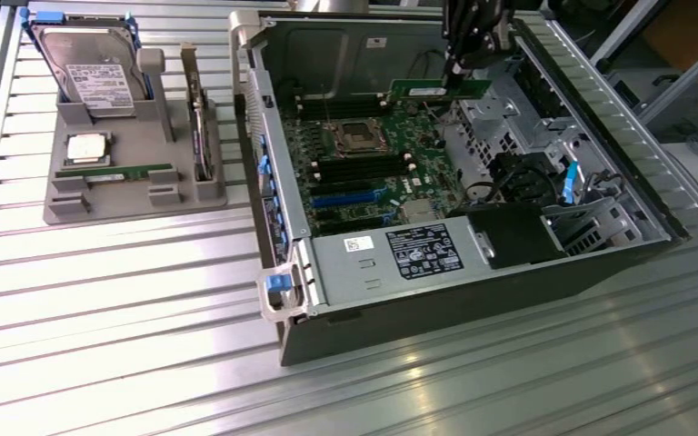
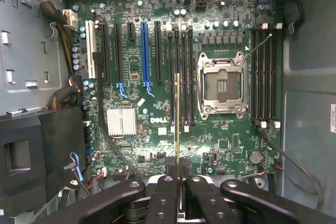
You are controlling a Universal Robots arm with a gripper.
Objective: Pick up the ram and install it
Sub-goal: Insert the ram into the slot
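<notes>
Clamped black jointed fingers (image 2: 164, 203) on thin, flat green ram (image 2: 178, 119), seen edge-on; hung over green motherboard (image 2: 231, 145) with long black slots (image 2: 157, 51), inside boxy grey metal case (image 1: 324, 54) on ribbed table (image 1: 119, 300).

The ram (image 1: 438, 88) and motherboard (image 2: 157, 109) are green, the gripper (image 2: 180, 182) is black, one slot (image 2: 145, 51) is blue, the tray (image 1: 119, 195) at ten o'clock is grey, and the table (image 1: 119, 291) is silver with stripes.

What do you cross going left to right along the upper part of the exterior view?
hard drive → card with metal bracket → computer case side wall → CPU socket → ram, held over the motherboard by the shut gripper
</notes>
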